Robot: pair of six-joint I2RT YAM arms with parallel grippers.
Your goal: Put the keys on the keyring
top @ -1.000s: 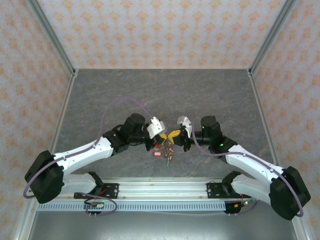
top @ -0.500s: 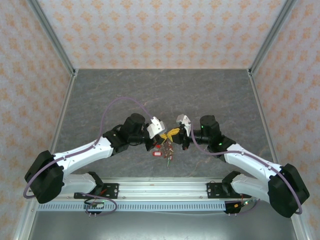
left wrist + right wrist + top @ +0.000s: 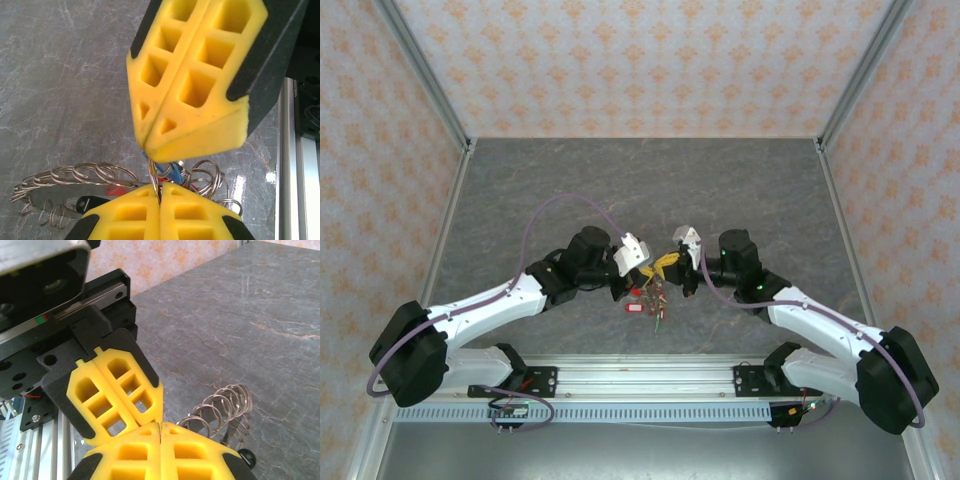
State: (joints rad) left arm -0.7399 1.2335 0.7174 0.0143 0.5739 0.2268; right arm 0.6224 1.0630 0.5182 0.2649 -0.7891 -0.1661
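Above the table's middle my left gripper (image 3: 652, 275) and right gripper (image 3: 670, 268) meet tip to tip, with the keys (image 3: 648, 300) and a red tag (image 3: 634, 308) dangling below them. In the left wrist view my left gripper (image 3: 160, 187) is shut on a thin metal ring (image 3: 156, 172). That ring's top end runs into the shut tips of the right gripper (image 3: 147, 145). A blue-tagged key (image 3: 174, 172) hangs on it. The keyring (image 3: 75, 176), fringed with small rings, trails off to the left. The right wrist view has the right gripper (image 3: 160, 425) shut against the left gripper (image 3: 142, 421), with the keyring (image 3: 220, 407) beside them.
The grey marble tabletop (image 3: 640, 190) lies open behind the grippers. An aluminium rail (image 3: 640, 378) carrying the arm bases runs along the near edge. Patterned walls and metal posts (image 3: 420, 70) close in both sides.
The right arm has edged slightly to the left toward the left gripper. The left arm and the hanging keys have stayed put.
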